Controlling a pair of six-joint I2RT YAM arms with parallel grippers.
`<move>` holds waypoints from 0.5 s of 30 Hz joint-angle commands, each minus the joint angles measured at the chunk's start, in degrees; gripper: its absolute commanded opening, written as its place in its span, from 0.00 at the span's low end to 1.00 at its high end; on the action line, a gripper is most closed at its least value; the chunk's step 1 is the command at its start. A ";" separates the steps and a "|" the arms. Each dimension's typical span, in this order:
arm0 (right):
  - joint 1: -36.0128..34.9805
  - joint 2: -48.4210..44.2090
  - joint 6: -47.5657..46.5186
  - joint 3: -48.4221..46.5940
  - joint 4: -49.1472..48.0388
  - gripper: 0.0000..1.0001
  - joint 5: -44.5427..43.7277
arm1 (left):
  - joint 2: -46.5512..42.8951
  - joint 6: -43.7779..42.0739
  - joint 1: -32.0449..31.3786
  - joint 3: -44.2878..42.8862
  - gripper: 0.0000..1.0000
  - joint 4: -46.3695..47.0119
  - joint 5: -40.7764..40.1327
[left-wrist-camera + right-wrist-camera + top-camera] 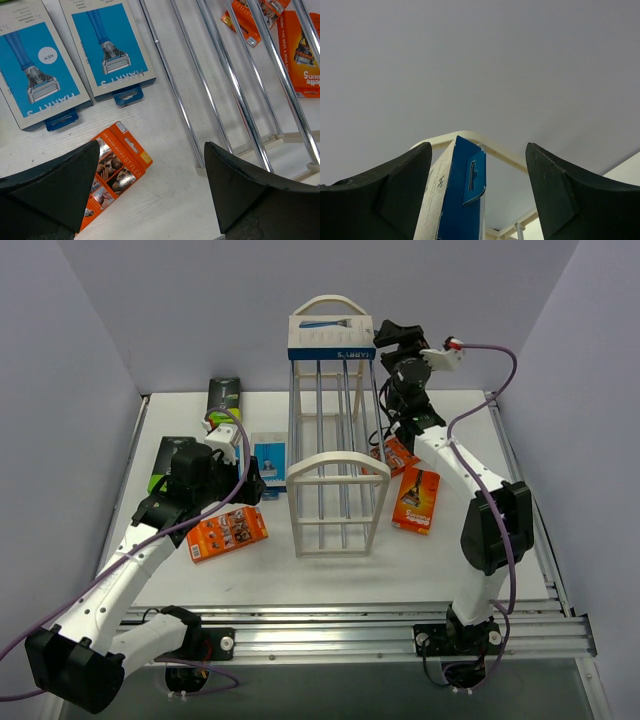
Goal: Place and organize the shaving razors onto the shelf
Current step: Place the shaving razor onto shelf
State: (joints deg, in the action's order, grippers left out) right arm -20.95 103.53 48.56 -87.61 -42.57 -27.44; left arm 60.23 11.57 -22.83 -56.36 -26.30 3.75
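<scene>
The shelf stands in the middle of the table, a tall cream rack of thin bars. A blue-and-white Harry's razor box lies on its top tier. My right gripper is at that box's right end. In the right wrist view the box sits between the parted fingers of this gripper, with a wide gap on the right side. My left gripper hangs open over the table left of the shelf, holding nothing. An orange razor box lies partly under its left finger. Two Harry's boxes lie beyond.
Two black-and-green boxes lie at the back left of the table. Two orange boxes lie right of the shelf, beside the right arm. Another orange box lies front left. Shelf bars run close to my left gripper's right finger.
</scene>
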 commanded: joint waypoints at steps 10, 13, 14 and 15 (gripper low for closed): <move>2.75 -10.97 0.31 5.61 -1.82 0.74 1.25 | -0.90 -0.67 0.41 -1.74 0.94 2.14 -0.32; 3.81 -14.66 -0.13 9.20 -0.51 0.75 1.34 | -1.25 -0.67 0.59 -1.74 0.94 2.22 -0.76; 4.07 -16.84 -0.13 11.22 0.02 0.76 1.25 | -1.34 -0.76 0.59 -1.74 0.94 2.14 -0.85; 4.86 -18.08 -0.30 12.37 0.72 0.76 1.42 | -1.43 -0.76 0.59 -1.65 0.94 2.05 -0.94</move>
State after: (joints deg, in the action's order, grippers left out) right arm -17.54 91.15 48.56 -77.71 -41.32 -25.58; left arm 60.18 11.53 -22.65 -56.36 -26.33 3.55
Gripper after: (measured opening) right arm 0.756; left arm 0.941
